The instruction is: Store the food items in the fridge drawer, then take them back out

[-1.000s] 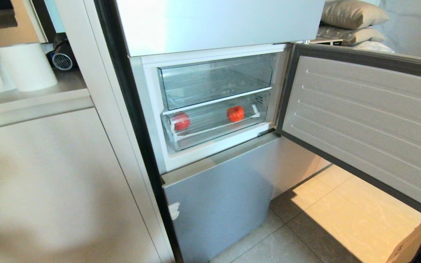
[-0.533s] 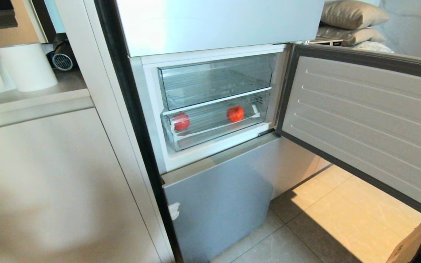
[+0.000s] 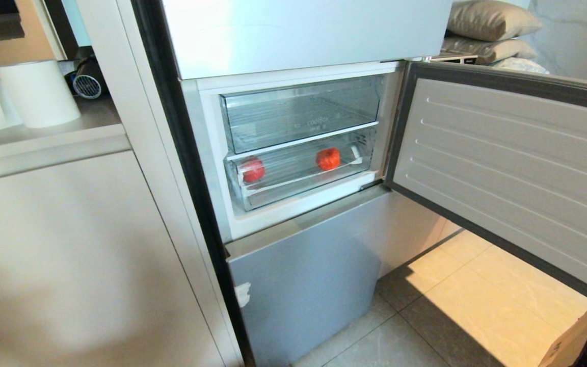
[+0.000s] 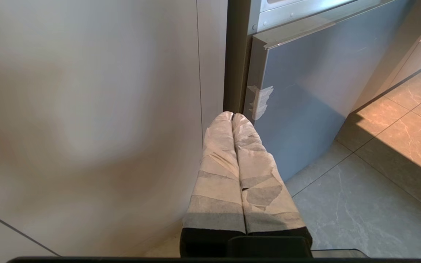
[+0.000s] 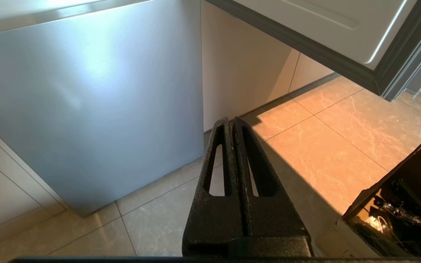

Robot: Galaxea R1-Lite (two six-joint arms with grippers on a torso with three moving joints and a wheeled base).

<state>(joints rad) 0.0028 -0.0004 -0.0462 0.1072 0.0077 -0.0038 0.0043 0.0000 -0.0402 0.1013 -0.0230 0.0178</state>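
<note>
Fridge drawer [image 3: 303, 176] sits pushed in below the taller clear drawer [image 3: 298, 109], holding both food items: one [image 3: 253, 169] at its left wall, one [image 3: 328, 158] right of centre, well apart. Fridge door [image 3: 507, 173] swung wide right of the drawer. Left gripper [image 4: 232, 116] and right gripper [image 5: 230, 120] pressed closed, empty, low before the grey lower panel [image 3: 303, 290].

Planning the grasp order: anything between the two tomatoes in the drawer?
Nothing. In the head view only the drawer's bare ribbed bottom shows between the left tomato and the right tomato.
</note>
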